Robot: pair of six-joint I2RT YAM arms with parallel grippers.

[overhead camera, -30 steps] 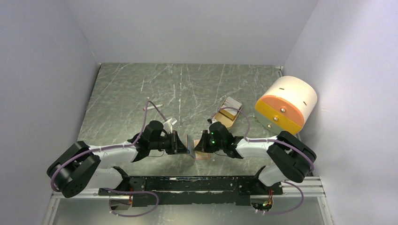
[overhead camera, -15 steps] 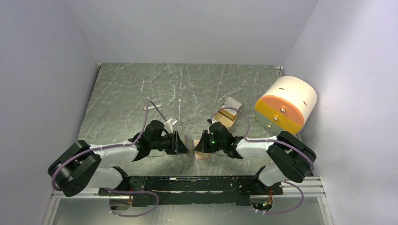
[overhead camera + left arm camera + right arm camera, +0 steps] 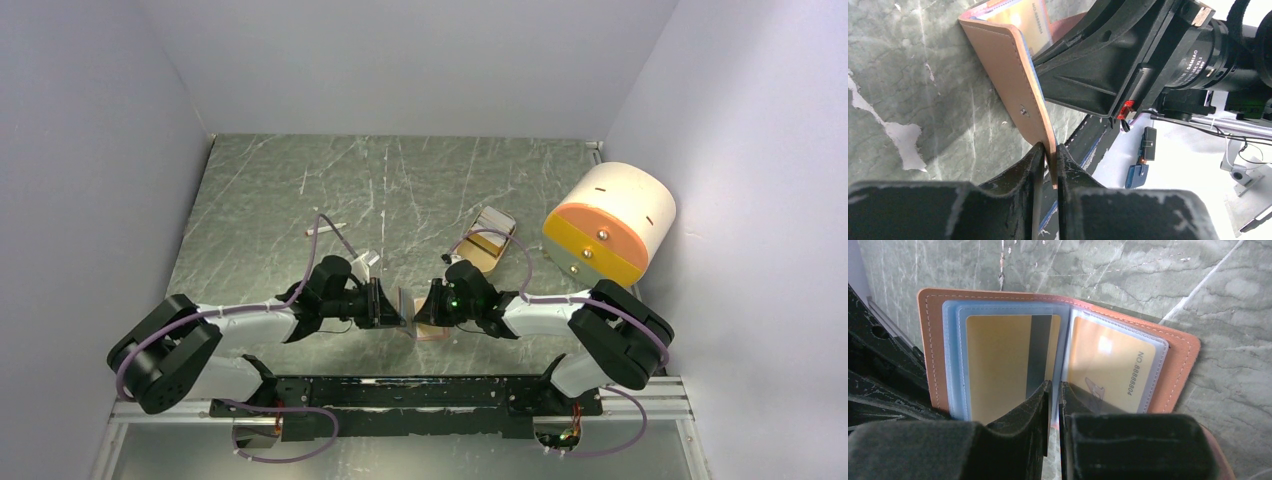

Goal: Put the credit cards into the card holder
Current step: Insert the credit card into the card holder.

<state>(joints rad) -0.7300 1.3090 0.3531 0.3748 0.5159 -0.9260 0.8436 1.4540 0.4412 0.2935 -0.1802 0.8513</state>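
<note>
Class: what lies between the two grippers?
The open card holder, seen in the top view; the left gripper pinches its cover and the right gripper its inside, per the wrist views.

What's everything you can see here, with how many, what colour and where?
card holder: one, reddish-brown, held open between the two grippers near the table's front edge
yellow cards: two, orange-yellow, tucked inside the card holder
tray: one, tan, right of centre on the table
tray cards: number unclear, whitish, in the tray
cylinder: one, cream with an orange face, at the table's right edge by the wall
stick: one, white, left of centre on the table
table: one, green marble
left gripper: one, black, shut on the card holder's cover edge
right gripper: one, black, shut on the card holder's middle
</note>
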